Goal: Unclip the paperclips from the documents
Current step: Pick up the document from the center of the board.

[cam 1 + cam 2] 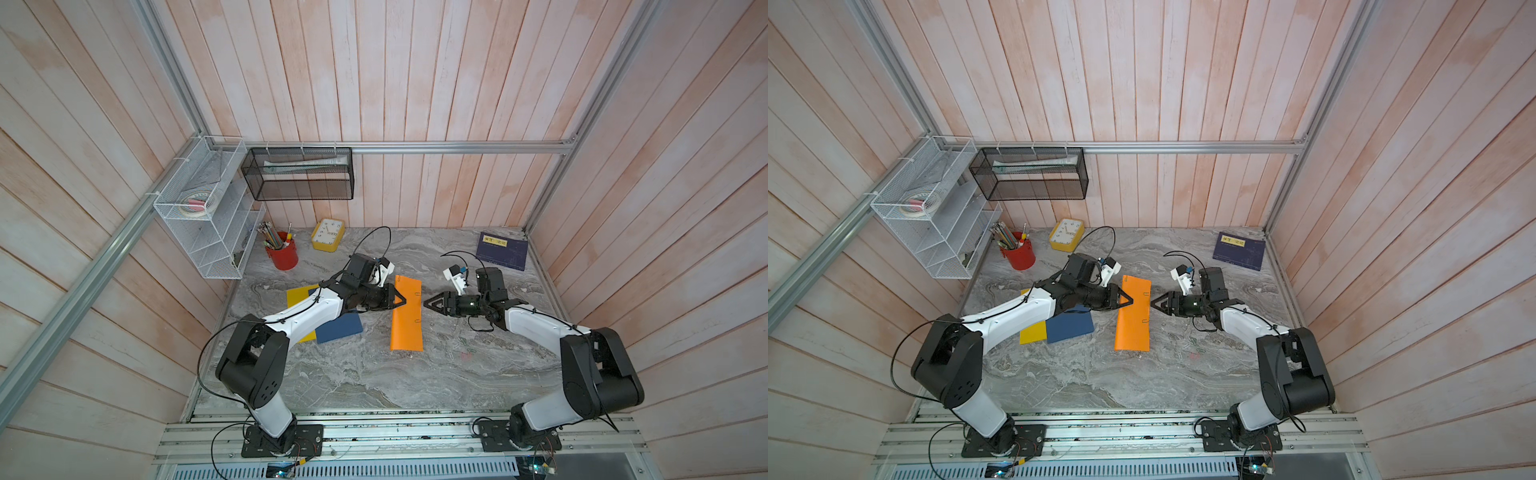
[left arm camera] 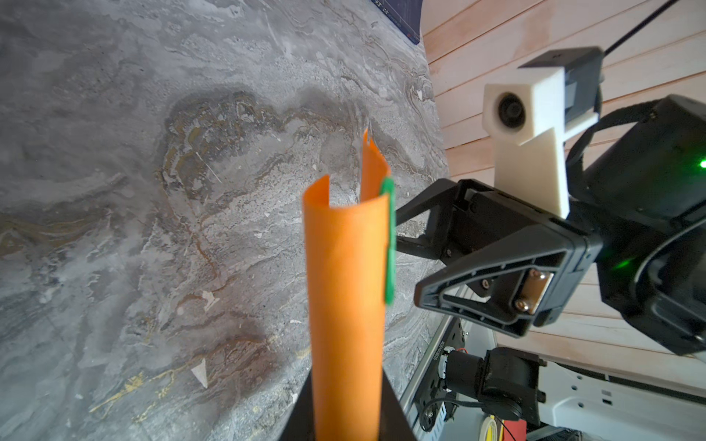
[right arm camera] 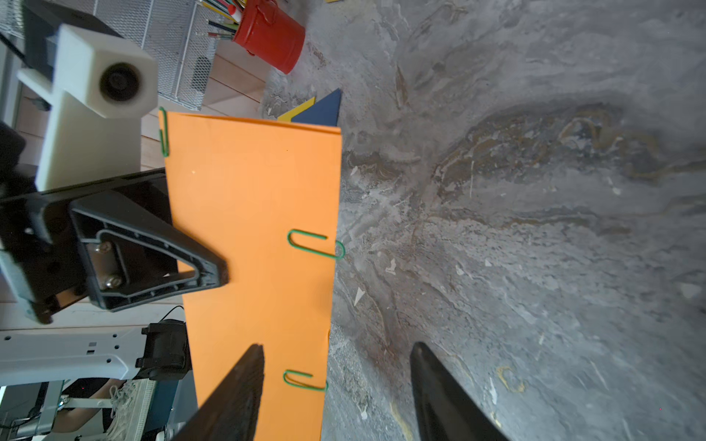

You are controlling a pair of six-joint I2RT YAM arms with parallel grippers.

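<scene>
A red cup (image 1: 283,254) stands at the far left of the marble table (image 1: 374,382), packed with pencils and pens (image 1: 270,235) set on end. On the left wall beside it hangs a white wire rack (image 1: 208,245). Its top tray holds rolls of tape (image 1: 196,204); what sits on the lower shelves is too small to tell. A black mesh basket (image 1: 299,189) hangs on the far wall with a pale roll of paper (image 1: 305,164) lying along it. A yellow clock (image 1: 327,235) leans just right of the cup.

The navy booklet (image 1: 501,250) at the far right carries a yellow label (image 1: 493,243), its print too small to read.

The orange sheet (image 1: 406,320) is held up above mid-table between the two arms, bowed lengthwise into a shallow trough. The left gripper (image 1: 402,301) is clamped on its left edge, and the left wrist view shows the paper running out from between the fingers. Thin green paperclips (image 3: 315,244) grip this sheet: two on the right edge, one midway and one nearer (image 3: 305,380), and a third at the far left corner (image 3: 164,131). The right gripper (image 1: 424,302) hovers just beside the right edge, jaws apart.

The yellow sheet (image 1: 297,297) and blue sheet (image 1: 338,328) lie to the left, blue over yellow, both partly under the left arm. A few loose clips (image 1: 467,356), one reddish, lie on the marble to the near right of the orange sheet
</scene>
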